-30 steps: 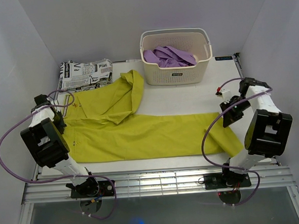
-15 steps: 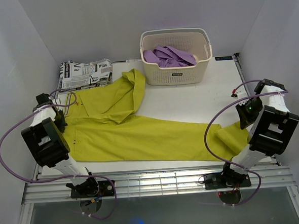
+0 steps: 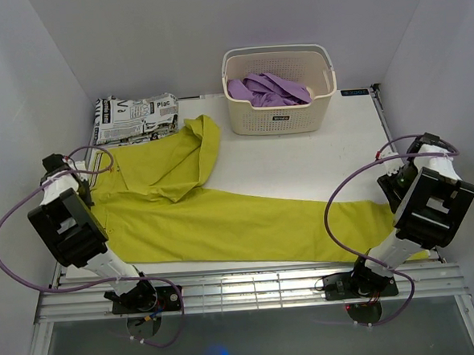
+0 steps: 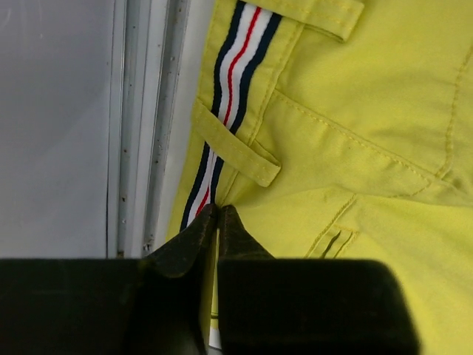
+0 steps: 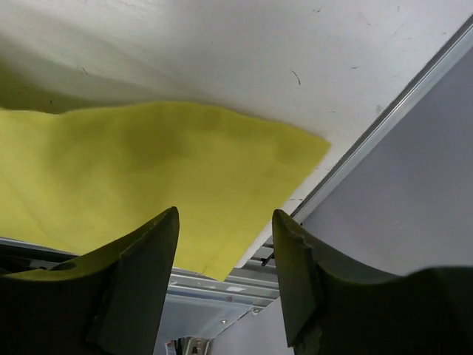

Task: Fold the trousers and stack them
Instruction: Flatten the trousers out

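Yellow trousers (image 3: 223, 218) lie stretched across the table, waist at the left and leg end at the front right, with the other leg folded up toward the back. My left gripper (image 3: 75, 187) sits at the waist's left edge. In the left wrist view its fingertips (image 4: 216, 211) stand almost together, with the striped waistband of the trousers (image 4: 355, 148) pinched in the thin slit. My right gripper (image 3: 390, 186) hovers over the leg end. Seen from the right wrist, it (image 5: 225, 222) is open above the hem of the trousers (image 5: 148, 163), with nothing between the fingers.
A cream basket (image 3: 280, 120) holding purple clothes (image 3: 268, 89) stands at the back centre. A folded black-and-white printed garment (image 3: 135, 117) lies at the back left. The table's metal edge rail (image 5: 384, 126) runs close beside the right gripper, with grey walls on both sides.
The right gripper carried the leg end out to the right, let it go and opened. The left arm drew the waist leftward. The trousers now lie flatter and longer.
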You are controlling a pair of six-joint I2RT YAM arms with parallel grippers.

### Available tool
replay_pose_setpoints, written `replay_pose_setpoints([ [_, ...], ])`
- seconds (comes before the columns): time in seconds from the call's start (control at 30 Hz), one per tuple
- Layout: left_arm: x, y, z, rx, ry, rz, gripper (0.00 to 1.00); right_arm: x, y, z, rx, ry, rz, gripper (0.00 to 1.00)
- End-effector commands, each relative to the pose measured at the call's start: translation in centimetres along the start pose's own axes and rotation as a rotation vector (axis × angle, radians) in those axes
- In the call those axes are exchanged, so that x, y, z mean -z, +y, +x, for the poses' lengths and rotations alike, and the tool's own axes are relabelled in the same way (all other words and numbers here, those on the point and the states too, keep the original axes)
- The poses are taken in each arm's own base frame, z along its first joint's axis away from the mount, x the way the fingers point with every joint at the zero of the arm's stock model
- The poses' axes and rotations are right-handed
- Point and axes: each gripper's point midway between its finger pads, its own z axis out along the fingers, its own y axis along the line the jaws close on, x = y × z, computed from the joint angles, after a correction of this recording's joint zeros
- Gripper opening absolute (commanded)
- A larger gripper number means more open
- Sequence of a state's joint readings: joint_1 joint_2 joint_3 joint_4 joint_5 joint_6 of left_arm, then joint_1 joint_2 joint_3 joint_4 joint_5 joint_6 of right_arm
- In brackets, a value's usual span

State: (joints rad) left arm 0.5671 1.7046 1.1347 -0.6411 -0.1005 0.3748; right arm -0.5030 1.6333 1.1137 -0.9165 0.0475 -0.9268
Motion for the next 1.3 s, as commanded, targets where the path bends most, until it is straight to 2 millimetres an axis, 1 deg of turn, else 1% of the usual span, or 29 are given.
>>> replay_pose_setpoints([
  [0.0, 3.4, 0.4, -2.8, -0.085, -0.13, 0.046, 0.2, 1.0, 0.4, -0.6, 0.02, -0.035, -0.012, 0.62],
  [0.03, 4.2, -0.3, -3.4, -0.1, -0.169, 0.09, 0.26, 1.2, 0.8, -1.2, 0.008, -0.063, -0.043, 0.63],
  [0.07, 4.9, -0.6, -4.0, -0.11, -0.202, 0.107, 0.38, 2.1, 0.7, -2.7, -0.003, -0.123, -0.061, 0.64],
  [0.1, 6.9, -1.5, -5.2, -0.13, -0.275, 0.165, 0.44, 2.7, 0.9, -3.4, -0.018, -0.148, -0.085, 0.64],
  [0.13, 8.1, -2.2, -5.8, -0.149, -0.312, 0.208, 0.5, 3.2, 1.9, -3.5, -0.031, -0.15, -0.145, 0.64],
  [0.17, 9.2, -2.9, -6.3, -0.165, -0.346, 0.245, 0.6, 4.7, 1.9, -5.5, -0.031, -0.235, -0.175, 0.65],
  [0.2, 10.5, -4.9, -6.4, -0.185, -0.381, 0.344, 0.63, 5.4, 2.3, -6.3, -0.033, -0.267, -0.207, 0.65],
  [0.23, 12.5, -6.0, -7.3, -0.239, -0.439, 0.377, 0.66, 6.1, 2.8, -7.0, -0.043, -0.299, -0.246, 0.65],
  [0.27, 13.5, -7.2, -7.5, -0.262, -0.462, 0.409, 0.69, 7.4, 3.8, -8.5, -0.036, -0.36, -0.293, 0.65],
  [0.3, 14.6, -10.1, -7.9, -0.318, -0.48, 0.461, 0.69, 7.9, 4.3, -9.2, -0.039, -0.383, -0.311, 0.65],
  [0.4, 17.7, -15.8, -9.3, -0.355, -0.538, 0.562, 0.73, 9.1, 6.5, -11.9, -0.035, -0.444, -0.358, 0.65],
  [0.43, 19.1, -19.9, -9.4, -0.417, -0.552, 0.615, 0.75, 9.4, 7.1, -12.5, -0.031, -0.456, -0.363, 0.64],
  [0.47, 19.7, -22.1, -10.0, -0.376, -0.537, 0.655, 0.75, 9.6, 8.2, -13.3, -0.027, -0.457, -0.38, 0.64],
  [0.5, 20.3, -24.0, -11.3, -0.371, -0.573, 0.676, 0.77, 9.8, 8.5, -14.0, -0.022, -0.475, -0.382, 0.64],
  [0.53, 21.2, -27.4, -11.4, -0.397, -0.576, 0.723, 0.77, 10.1, 8.8, -14.5, -0.021, -0.486, -0.384, 0.63],
  [0.57, 20.4, -28.7, -12.8, -0.329, -0.551, 0.713, 0.77, 10.4, 9.5, -15.0, -0.018, -0.492, -0.398, 0.63],
  [0.6, 20.4, -30.3, -14.1, -0.314, -0.574, 0.712, 0.77, 10.8, 9.6, -15.3, -0.016, -0.498, -0.4, 0.63],
  [0.63, 19.5, -30.6, -15.2, -0.282, -0.568, 0.685, 0.77, 11.0, 9.8, -15.4, -0.012, -0.499, -0.406, 0.63],
  [0.67, 17.4, -30.9, -17.2, -0.25, -0.554, 0.621, 0.76, 11.1, 9.9, -15.4, -0.015, -0.497, -0.409, 0.63],
  [0.77, 14.1, -30.7, -19.2, -0.206, -0.499, 0.506, 0.67, 11.4, 9.8, -14.7, -0.008, -0.481, -0.388, 0.63],
  [0.8, 12.5, -30.5, -19.4, -0.233, -0.462, 0.465, 0.63, 11.3, 9.9, -14.4, 0.003, -0.477, -0.382, 0.63],
  [0.87, 11.2, -29.6, -19.2, -0.244, -0.437, 0.416, 0.57, 11.1, 10.1, -13.7, 0.013, -0.466, -0.368, 0.63],
  [0.97, 9.6, -26.2, -17.9, -0.192, -0.404, 0.364, 0.57, 10.6, 10.5, -13.1, 0.024, -0.464, -0.365, 0.63],
  [1.03, 8.4, -21.1, -17.5, -0.085, -0.386, 0.324, 0.57, 10.3, 10.8, -12.8, 0.024, -0.454, -0.372, 0.63],
  [1.07, 8.1, -19.3, -17.2, -0.044, -0.37, 0.326, 0.55, 10.0, 10.8, -12.6, 0.021, -0.447, -0.377, 0.62],
  [1.1, 7.3, -15.7, -16.9, 0.034, -0.353, 0.307, 0.54, 9.9, 10.9, -12.5, 0.022, -0.442, -0.38, 0.62],
  [1.17, 6.8, -13.7, -15.6, 0.096, -0.312, 0.37, 0.52, 9.7, 11.1, -12.4, 0.019, -0.44, -0.389, 0.62],
  [1.2, 6.2, -11.5, -15.0, 0.147, -0.299, 0.368, 0.5, 9.6, 11.1, -12.5, 0.019, -0.442, -0.391, 0.62],
  [1.27, 5.5, -11.1, -13.9, 0.157, -0.27, 0.424, 0.5, 9.5, 11.1, -12.6, 0.017, -0.45, -0.391, 0.63],
])
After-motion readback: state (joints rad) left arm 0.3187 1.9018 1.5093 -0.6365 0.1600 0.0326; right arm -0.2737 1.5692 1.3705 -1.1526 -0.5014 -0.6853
